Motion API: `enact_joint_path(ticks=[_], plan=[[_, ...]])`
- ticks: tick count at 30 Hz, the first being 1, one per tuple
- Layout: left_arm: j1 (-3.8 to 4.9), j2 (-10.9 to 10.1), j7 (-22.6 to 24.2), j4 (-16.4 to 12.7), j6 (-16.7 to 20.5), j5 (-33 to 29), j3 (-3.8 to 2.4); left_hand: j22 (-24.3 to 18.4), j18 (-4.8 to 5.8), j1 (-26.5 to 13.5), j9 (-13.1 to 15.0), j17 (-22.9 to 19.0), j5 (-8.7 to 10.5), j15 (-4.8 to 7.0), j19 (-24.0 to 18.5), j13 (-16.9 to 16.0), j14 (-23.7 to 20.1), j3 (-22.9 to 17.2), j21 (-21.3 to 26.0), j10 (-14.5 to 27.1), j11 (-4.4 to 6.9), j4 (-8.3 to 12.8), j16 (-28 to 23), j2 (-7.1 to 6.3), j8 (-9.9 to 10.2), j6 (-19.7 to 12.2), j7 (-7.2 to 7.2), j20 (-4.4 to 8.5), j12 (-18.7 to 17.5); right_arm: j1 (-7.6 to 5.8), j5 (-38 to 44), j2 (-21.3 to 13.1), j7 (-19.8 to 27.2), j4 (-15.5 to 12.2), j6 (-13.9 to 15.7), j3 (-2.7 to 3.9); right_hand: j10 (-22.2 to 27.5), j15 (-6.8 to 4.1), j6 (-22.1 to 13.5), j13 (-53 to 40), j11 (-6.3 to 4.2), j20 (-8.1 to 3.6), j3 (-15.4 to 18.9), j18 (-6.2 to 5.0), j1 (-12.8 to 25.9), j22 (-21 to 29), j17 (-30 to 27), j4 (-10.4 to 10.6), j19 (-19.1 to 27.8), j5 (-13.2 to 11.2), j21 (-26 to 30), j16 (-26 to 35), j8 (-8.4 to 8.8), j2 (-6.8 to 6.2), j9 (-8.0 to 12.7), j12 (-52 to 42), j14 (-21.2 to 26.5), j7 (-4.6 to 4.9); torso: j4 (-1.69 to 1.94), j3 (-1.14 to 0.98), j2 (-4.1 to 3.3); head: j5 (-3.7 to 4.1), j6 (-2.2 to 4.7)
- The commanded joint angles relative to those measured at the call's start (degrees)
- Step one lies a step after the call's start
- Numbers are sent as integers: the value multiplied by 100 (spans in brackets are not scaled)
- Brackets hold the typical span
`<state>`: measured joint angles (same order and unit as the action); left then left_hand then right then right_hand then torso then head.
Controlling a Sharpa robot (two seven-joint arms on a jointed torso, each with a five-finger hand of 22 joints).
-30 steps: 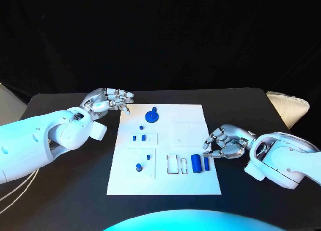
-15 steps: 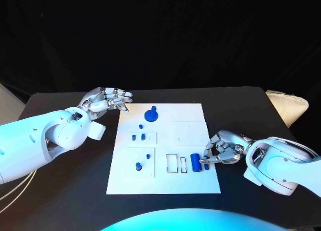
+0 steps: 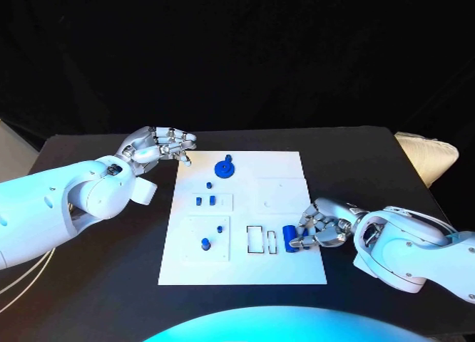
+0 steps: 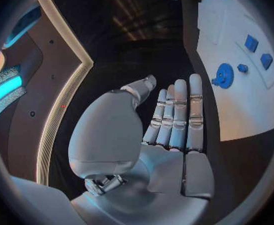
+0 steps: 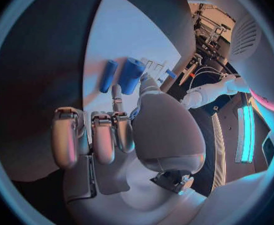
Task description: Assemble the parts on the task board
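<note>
— Where is the right hand (image 3: 322, 228)?
— At the task board's (image 3: 284, 274) right edge, fingers curled beside the thick blue cylinder (image 3: 290, 239); whether it grips it cannot be told.
— And the left hand (image 3: 160, 147)?
— It hovers by the board's far-left corner, fingers apart, holding nothing, near the blue disc (image 3: 225, 169).

Blue parts (image 3: 226, 170) on white task board (image 3: 284, 171)
</note>
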<state>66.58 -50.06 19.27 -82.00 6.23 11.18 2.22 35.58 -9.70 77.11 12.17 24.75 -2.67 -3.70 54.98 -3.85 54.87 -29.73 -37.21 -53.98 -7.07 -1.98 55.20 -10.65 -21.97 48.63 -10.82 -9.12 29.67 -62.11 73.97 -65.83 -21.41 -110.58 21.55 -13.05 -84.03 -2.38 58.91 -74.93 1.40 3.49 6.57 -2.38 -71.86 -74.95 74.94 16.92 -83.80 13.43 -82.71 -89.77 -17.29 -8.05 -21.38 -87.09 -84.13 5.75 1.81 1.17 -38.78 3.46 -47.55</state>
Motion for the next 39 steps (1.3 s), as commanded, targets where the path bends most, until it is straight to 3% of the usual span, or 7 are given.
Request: enact_joint_path(ticks=[1,8,13,21,30,35,39], plan=[[0,-3,73,-24,-14,-16,-4,4,-68,-26,-8,7,-23,0,-19,-7,-53,-2,3,1,-34,-39,19,-24,10,-45,-13,-2,-24,37,248,63,-115,14,7,-3,-355,-33,11,-1174,-23,-33,23,110,-19,-1336,1493,-2,-485,-25,-25,-19,-32,62,-6,-37,-584,-22,2,1,3,-8,5],[0,-13,61,-28,-26,-16,-4,4,-68,-29,-9,9,-23,-2,-20,-7,-54,-1,6,6,-36,-44,21,-21,9,-45,-15,-4,-29,116,302,226,-150,90,-15,-2,-404,-39,28,-1244,-32,-38,70,114,37,-1342,1506,3,-490,31,-52,-23,-75,124,-13,-88,-587,-32,0,5,-3,-28,32],[0,-19,54,-31,-60,-60,-4,3,-68,-33,-10,10,-23,-4,-21,-7,-55,1,7,9,-38,-49,21,-19,10,-48,-18,-5,-32,189,317,385,-208,162,-80,-1,-448,-47,36,-1308,-42,-45,119,114,199,-1342,1506,7,-490,61,-56,-23,-126,214,-19,-134,-587,-44,6,7,-7,-22,-104],[0,-38,68,-45,-140,-207,-4,-6,-65,-95,-16,16,-24,-17,-28,-11,-65,26,26,22,-48,-109,26,-10,10,-57,-24,-16,-45,267,405,537,-471,297,-33,1,-425,-48,14,-1283,-43,-47,131,101,387,-1324,1506,2,-473,18,13,-23,-170,363,-22,-109,-587,-47,6,7,1,-46,-88],[0,-39,75,-42,-178,-220,-4,-11,-66,-85,-19,16,-24,-20,-36,-10,-82,25,36,37,-49,-106,21,-16,11,-65,-23,-18,-54,281,177,584,-656,286,371,3,-452,-81,18,-1324,-82,-71,-112,97,-532,-1319,1502,-38,-465,257,26,-22,-274,594,8,-128,-586,-88,-1,5,2,-99,-101],[0,-32,68,-37,-181,-206,-3,-12,-66,-80,-20,16,-25,-21,-39,-10,-88,23,40,41,-50,-106,19,-13,11,-66,-24,-19,-56,267,-525,527,-614,256,705,5,-391,-113,49,-1245,-118,-100,-345,97,-886,-1319,1474,-52,-463,796,24,-10,-246,583,82,-45,-579,-122,1,7,3,-98,-114],[0,-24,61,-30,-184,-197,-3,-13,-66,-76,-20,17,-25,-22,-40,-10,-92,22,42,43,-51,-104,18,-13,11,-67,-24,-20,-57,224,-1170,469,-530,221,861,7,-419,-128,89,-1281,-134,-116,-558,99,-1072,-1322,1483,-45,-465,908,10,-14,-232,506,126,-72,-582,-136,-6,6,2,-69,-89]])
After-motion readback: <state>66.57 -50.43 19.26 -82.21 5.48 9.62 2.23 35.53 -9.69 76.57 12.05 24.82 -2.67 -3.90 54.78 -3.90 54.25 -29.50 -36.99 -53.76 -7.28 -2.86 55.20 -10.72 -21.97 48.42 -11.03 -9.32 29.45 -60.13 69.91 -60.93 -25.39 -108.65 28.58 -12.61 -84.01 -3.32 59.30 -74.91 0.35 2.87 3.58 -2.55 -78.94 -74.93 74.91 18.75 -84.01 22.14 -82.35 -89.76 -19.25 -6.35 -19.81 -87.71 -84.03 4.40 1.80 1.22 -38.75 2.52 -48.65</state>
